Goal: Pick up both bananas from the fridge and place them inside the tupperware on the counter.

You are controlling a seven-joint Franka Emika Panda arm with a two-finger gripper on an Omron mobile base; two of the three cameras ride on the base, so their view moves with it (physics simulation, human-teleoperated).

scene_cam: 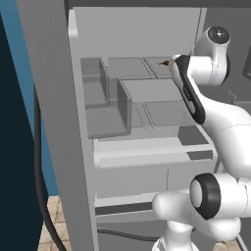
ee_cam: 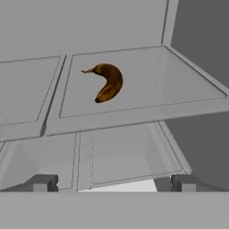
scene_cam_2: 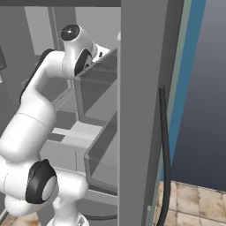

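Note:
One banana [ee_cam: 106, 82], brown with orange-yellow patches, lies curved on a pale shelf [ee_cam: 179, 89] inside the grey fridge [scene_cam: 137, 34]. My gripper [ee_cam: 112, 184] is open in front of that shelf. Its two dark fingertips [ee_cam: 42, 182] stand wide apart with nothing between them, well short of the fruit. From the left base view a sliver of the banana [scene_cam: 164, 62] peeks out beside my white arm [scene_cam: 196, 78], which reaches into the fridge at shelf height. The tupperware and the counter are out of view.
Grey door bins [scene_cam: 105, 105] hang on the open fridge door [scene_cam: 49, 122] to my left and show close to the arm [scene_cam_2: 99, 101]. A lower shelf [ee_cam: 129, 156] and drawers [scene_cam: 147, 176] lie beneath. A black handle [scene_cam_2: 164, 145] runs along the door's outside.

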